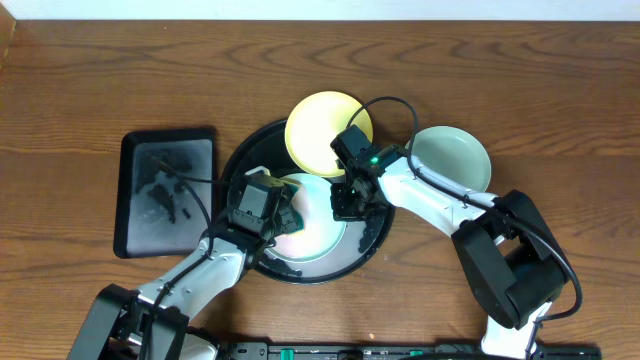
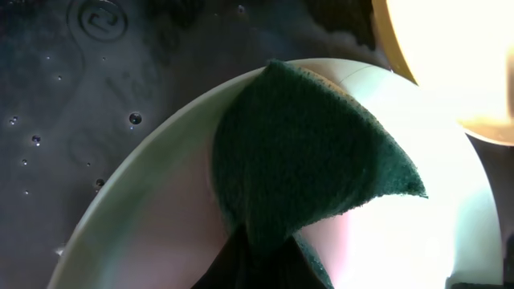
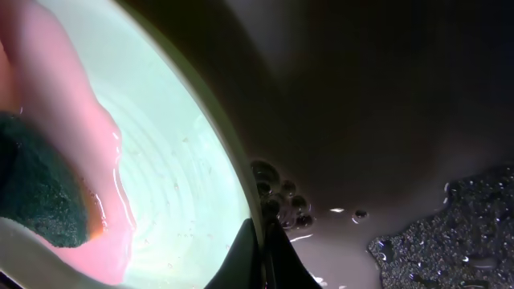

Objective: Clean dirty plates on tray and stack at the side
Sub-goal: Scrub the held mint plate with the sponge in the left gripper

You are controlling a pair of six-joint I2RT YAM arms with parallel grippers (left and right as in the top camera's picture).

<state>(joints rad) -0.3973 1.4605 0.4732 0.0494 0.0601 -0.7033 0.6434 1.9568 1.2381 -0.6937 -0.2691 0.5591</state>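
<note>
Green scouring pad (image 2: pixel 305 152) tight in left jaws atop mint plate (image 1: pixel 318 228), right jaws tight on its rim

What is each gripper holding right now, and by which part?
The left gripper holds the green scouring pad near its middle. The right gripper appears to pinch the right rim of the mint plate in the tray.

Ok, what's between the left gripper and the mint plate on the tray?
A dark green scouring pad, resting on the plate; the left wrist view shows it.
</note>
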